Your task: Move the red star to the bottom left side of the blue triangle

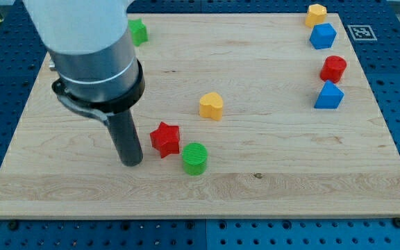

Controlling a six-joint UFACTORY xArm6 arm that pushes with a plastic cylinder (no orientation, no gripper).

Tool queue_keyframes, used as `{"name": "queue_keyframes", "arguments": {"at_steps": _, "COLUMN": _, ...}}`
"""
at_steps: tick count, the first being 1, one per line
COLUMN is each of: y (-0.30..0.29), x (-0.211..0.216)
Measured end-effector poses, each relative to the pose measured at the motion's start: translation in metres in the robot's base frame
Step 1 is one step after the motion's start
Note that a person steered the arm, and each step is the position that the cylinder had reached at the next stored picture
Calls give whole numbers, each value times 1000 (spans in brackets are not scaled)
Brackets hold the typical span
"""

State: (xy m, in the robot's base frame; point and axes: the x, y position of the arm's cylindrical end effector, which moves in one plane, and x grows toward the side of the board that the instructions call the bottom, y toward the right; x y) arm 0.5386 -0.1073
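Red star (164, 139) lies on the wooden board (269, 173), left of centre and toward the view's bottom. My tip (131, 163) stands just to its left, close beside it; I carry no pincer, only the rod. A green cylinder (194, 159) sits just beside the star's lower right. A yellow heart (212, 105) is up and to the right. Far off at the view's right, the blue triangle (329, 96) rests below a red cylinder (333, 69), a blue cube (322, 35) and a yellow block (316, 14). A green block (138, 31) is at the top left.
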Motion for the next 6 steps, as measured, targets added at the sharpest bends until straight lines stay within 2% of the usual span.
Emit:
{"name": "queue_keyframes", "arguments": {"at_steps": 2, "y": 1, "x": -24}}
{"name": "queue_keyframes", "arguments": {"at_steps": 6, "y": 71, "x": -12}}
